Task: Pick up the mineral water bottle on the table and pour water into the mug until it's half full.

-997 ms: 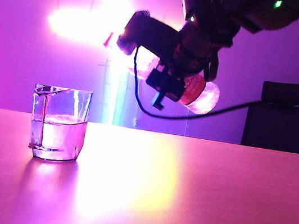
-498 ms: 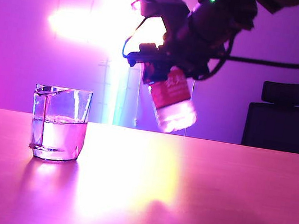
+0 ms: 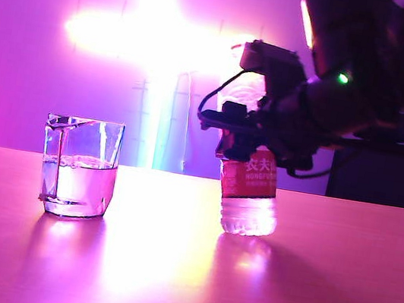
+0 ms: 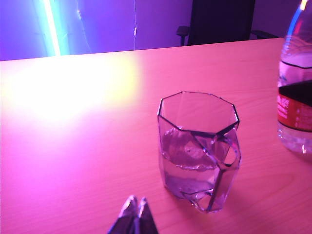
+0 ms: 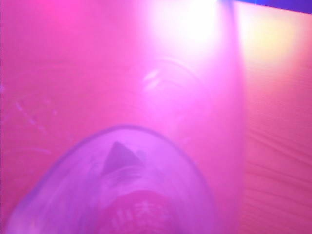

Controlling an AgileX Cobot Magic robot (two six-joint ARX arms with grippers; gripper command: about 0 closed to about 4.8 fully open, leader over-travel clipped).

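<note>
Mineral water bottle stands near upright, long axis vertical, neck up, base on the table, held between the right gripper fingers clamped on its upper body from the side. Mug well apart from those fingers, part filled. Left wrist view alone shows the left gripper, fingertips pressed together, near the mug.

The table is a wide, smooth wooden top, glossy and tinted pink-orange, with a bright patch of glare across its middle. Two things are on it. The mug, a clear faceted glass with a handle, stands upright toward the left, roughly half filled with water. Well apart to its right, the mineral water bottle is nearly upright with its base at the surface.
</note>
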